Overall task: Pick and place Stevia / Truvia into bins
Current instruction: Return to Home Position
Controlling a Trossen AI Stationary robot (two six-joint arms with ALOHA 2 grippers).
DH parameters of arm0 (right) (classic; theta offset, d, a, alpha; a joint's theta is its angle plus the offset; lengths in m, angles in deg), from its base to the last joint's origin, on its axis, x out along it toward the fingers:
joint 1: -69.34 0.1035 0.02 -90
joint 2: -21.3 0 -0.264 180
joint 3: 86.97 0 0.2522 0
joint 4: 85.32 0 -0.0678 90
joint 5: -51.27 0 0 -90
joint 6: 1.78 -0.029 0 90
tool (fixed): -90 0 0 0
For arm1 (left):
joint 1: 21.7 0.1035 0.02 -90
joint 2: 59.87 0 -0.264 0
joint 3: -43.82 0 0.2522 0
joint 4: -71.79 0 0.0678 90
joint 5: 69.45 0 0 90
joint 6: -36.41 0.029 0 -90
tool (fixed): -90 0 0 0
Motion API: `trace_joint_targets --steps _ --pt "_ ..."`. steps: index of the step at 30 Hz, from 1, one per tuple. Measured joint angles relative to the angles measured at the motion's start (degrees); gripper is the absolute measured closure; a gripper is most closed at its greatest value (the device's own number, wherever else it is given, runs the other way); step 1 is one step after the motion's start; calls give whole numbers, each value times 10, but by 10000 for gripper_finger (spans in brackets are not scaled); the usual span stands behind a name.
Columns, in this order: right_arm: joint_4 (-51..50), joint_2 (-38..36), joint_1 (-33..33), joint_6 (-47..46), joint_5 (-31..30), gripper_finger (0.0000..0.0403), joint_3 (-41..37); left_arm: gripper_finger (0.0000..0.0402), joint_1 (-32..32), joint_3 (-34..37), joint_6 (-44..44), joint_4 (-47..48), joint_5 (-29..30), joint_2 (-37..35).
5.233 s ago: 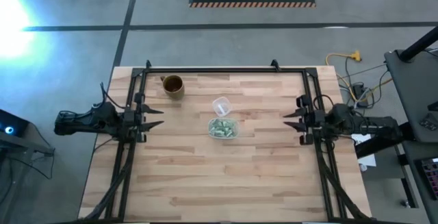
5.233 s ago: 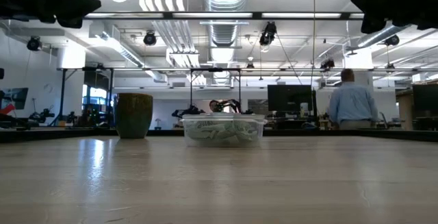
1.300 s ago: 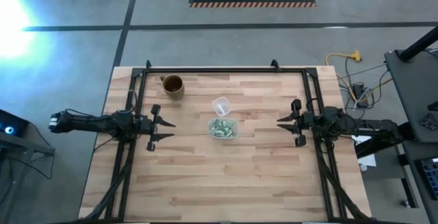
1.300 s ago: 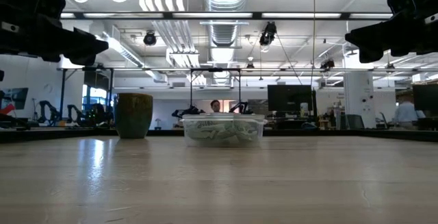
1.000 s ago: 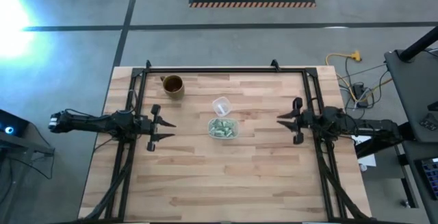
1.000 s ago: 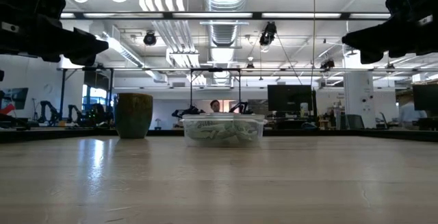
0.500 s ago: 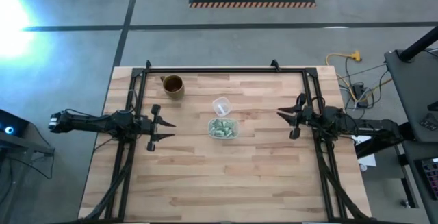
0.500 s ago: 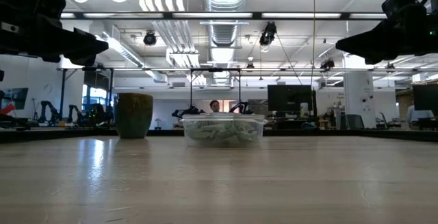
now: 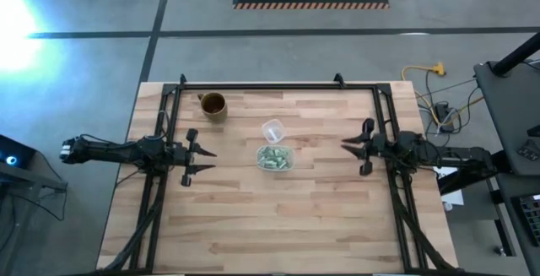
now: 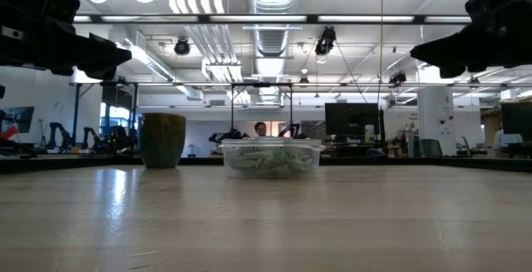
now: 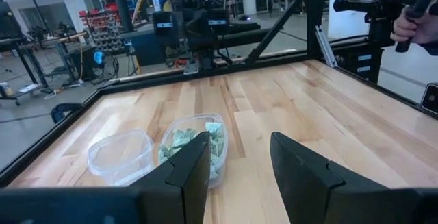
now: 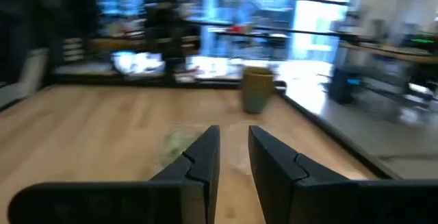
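I have the left gripper (image 9: 205,159) hovering above the pale wooden slatted table (image 9: 253,225), its two dark fingers (image 11: 189,171) partly open with nothing between them. Straight ahead of its fingertips, clear of them, sits the clear shallow rounded-rectangular plastic container (image 9: 292,159). The pale green and white paper sweetener packets (image 9: 273,158) lie heaped inside it; I see none loose on the boards around either hand.

The right gripper (image 9: 350,156) faces the left one from the other side of that container, also raised off the table. Its fingers (image 12: 199,161) stand a narrow gap apart and carry nothing. So the container rests between the two grippers, touching neither.

Just beside the container, on its far side as seen from my camera at table height, stands a smaller clear round plastic cup (image 9: 272,130). A brown glazed mug (image 9: 213,105) stands upright farther off, closer to the left gripper than to the right one.
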Motion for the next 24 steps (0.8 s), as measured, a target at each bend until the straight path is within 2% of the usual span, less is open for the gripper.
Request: trace_joint_targets --steps 3,5,18,24 --pt "-9 1 0 19 76 335 0 265 0 0 0 0 0 0" --pt "-7 1 0 19 93 335 0 265 0 0 0 0 0 0" --pt "-6 17 0 -11 101 335 0 265 0 0 0 0 0 0" --pt "-6 42 0 17 99 335 0 265 0 0 0 1 0 0"
